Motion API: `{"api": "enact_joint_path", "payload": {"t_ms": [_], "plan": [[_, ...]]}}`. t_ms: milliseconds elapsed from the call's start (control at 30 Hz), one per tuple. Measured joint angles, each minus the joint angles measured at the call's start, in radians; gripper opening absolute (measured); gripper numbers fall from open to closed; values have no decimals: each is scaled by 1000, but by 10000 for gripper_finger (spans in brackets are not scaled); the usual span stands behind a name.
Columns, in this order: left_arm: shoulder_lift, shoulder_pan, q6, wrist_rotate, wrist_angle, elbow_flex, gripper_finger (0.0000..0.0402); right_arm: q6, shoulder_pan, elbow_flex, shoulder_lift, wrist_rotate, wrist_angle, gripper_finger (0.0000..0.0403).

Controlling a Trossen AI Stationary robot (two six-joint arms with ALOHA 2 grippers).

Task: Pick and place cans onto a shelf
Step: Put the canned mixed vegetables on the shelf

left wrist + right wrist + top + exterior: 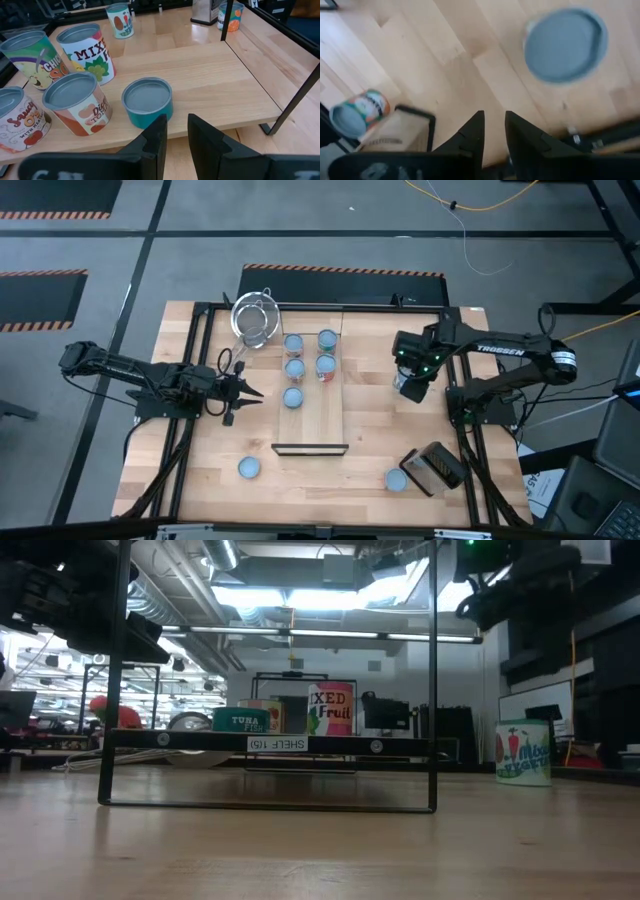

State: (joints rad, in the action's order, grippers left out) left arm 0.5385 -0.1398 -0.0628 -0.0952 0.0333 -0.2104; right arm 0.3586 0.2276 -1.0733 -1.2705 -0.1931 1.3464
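The shelf (318, 420) is a light wood board with a black bar at its near end. Several cans stand upright on its far half; the nearest is a low teal can (293, 398), also in the left wrist view (148, 102). My left gripper (258, 393) is level just left of that can, fingers a narrow gap apart (177, 135), touching nothing. My right gripper (414, 376) hangs over the table right of the shelf, pointing down, narrowly open (494, 131), above a standing can (565, 45). Two more cans (248, 468) (396, 479) stand near the front edge.
A wire-mesh strainer (253, 320) lies at the shelf's far left corner. A dark box (435, 468) sits at the near right beside one can. The shelf's near half (220, 85) is bare wood. Black frame rails (200, 360) run along the table's sides.
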Motion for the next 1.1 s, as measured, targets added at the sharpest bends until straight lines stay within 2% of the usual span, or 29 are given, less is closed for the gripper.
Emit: {"api": "enact_joint_path", "payload": {"t_ms": [267, 467, 667, 1100], "plan": [[0, 0, 0, 0, 0, 0, 70, -107, 0, 79, 0, 1, -235, 81], [0, 0, 0, 0, 0, 0, 70, -154, 0, 110, -1, 22, -238, 80], [0, 0, 0, 0, 0, 0, 70, -153, 0, 171, -1, 120, -238, 80], [0, 0, 0, 0, 0, 0, 70, -158, 0, 210, 1, 121, -288, 80]]}}
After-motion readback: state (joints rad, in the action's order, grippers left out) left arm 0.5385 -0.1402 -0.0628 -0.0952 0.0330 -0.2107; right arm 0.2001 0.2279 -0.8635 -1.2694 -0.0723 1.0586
